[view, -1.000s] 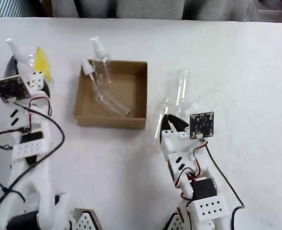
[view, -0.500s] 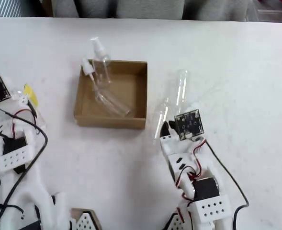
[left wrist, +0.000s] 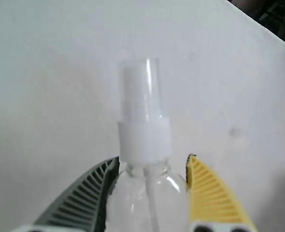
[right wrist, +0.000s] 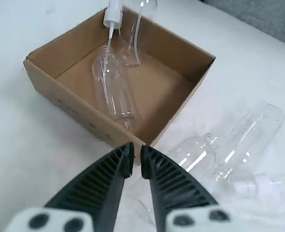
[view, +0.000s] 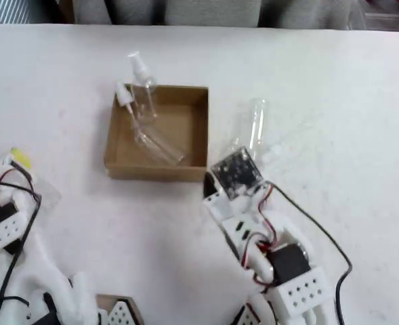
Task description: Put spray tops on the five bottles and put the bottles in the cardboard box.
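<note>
My left gripper (left wrist: 152, 166) is shut on the neck of a clear bottle (left wrist: 147, 203) that carries a white spray top (left wrist: 143, 121); it sits at the table's near left, yellow finger (view: 19, 158) showing. The cardboard box (view: 155, 172) holds two topped bottles: one lying flat (right wrist: 115, 89), one leaning over the far rim (view: 143, 91). My right gripper (right wrist: 136, 155) is shut and empty just above the box's near right corner. Two topless clear bottles (right wrist: 244, 140) (right wrist: 195, 152) lie beside the box; one of them (view: 255, 125) shows past my right arm.
The right arm's body and cables (view: 280, 264) cover the table in front of the loose bottles. The left arm (view: 9, 223) fills the near left corner. Open white table lies left of the box and along the far side.
The left arm has pulled back toward the near left edge with its bottle. The right arm has swung left, from over the loose bottles to the box's near right corner.
</note>
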Robot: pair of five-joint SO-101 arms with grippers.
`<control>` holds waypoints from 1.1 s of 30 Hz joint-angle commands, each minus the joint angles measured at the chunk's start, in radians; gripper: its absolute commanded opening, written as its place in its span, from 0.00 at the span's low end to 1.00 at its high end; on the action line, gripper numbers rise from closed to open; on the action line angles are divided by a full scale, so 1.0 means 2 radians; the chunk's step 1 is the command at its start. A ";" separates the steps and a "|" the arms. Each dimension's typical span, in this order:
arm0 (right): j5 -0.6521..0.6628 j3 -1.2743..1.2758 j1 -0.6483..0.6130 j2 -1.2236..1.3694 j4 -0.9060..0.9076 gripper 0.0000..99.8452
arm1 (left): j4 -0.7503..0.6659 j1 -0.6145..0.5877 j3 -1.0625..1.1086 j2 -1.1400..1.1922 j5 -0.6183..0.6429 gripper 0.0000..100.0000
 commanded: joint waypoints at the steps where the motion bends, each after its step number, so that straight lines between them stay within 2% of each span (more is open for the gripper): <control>1: 0.006 -0.081 -0.007 0.118 0.002 0.02 | 0.038 -0.007 -0.063 -0.003 0.008 0.03; 5: 0.006 -0.144 -0.013 0.230 0.003 0.02 | 0.079 -0.007 -0.129 0.072 0.009 0.03; 9: 0.007 -0.191 -0.022 0.304 0.003 0.02 | 0.085 -0.007 -0.176 0.155 0.010 0.03; 13: 0.007 -0.230 -0.023 0.352 0.003 0.11 | 0.080 -0.006 -0.196 0.208 0.012 0.03; 18: 0.038 -0.286 -0.030 0.402 -0.001 0.14 | 0.077 -0.009 -0.194 0.217 0.054 0.03; 28: 0.044 -0.453 -0.046 0.583 0.004 0.14 | 0.077 -0.010 -0.193 0.221 0.054 0.03; 33: 0.044 -0.539 -0.053 0.663 0.066 0.24 | 0.051 -0.009 -0.176 0.220 0.054 0.03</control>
